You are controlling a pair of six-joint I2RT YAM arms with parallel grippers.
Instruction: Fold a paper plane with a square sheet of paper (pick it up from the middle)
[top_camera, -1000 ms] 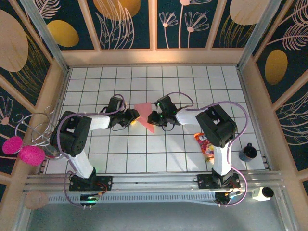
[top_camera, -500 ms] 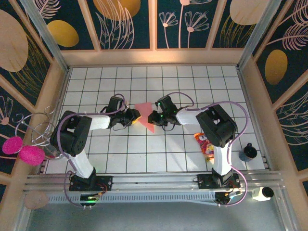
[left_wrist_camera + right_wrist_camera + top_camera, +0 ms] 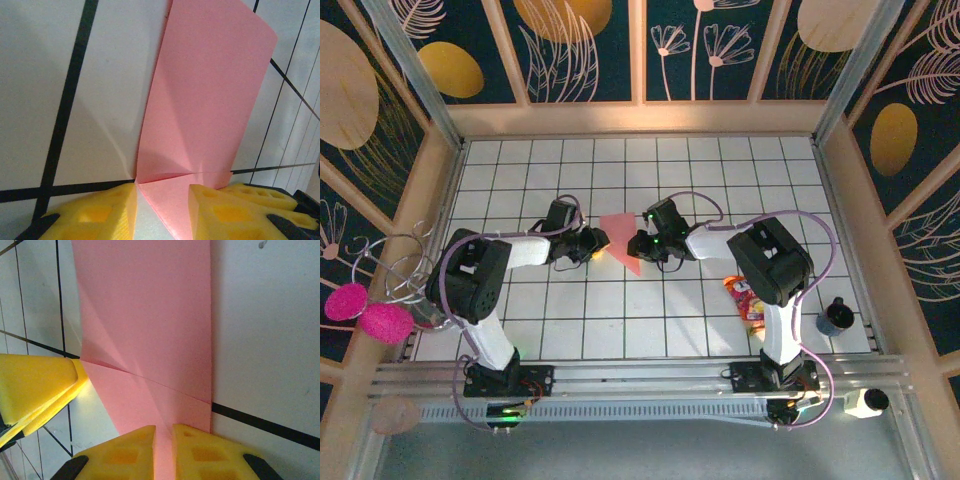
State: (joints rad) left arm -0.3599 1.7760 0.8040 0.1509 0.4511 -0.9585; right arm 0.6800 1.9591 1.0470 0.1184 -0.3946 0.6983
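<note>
The thin salmon-pink square paper sheet (image 3: 620, 238) lies between the two hands, creased a little but not a plane yet. The right hand (image 3: 164, 430) is slightly open over its near edge. The left hand (image 3: 162, 186) has its fingers apart around a corner, maybe not touching. Most folds are left.

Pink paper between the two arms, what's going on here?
Both arms are working on the pink paper at the middle of the table, part-way through folding it into a plane. The right gripper is slightly open over one edge of the sheet, which shows several creases. The left gripper is at the opposite side, fingers apart with the paper's edge between them, not clamped. No finished plane yet.
</note>
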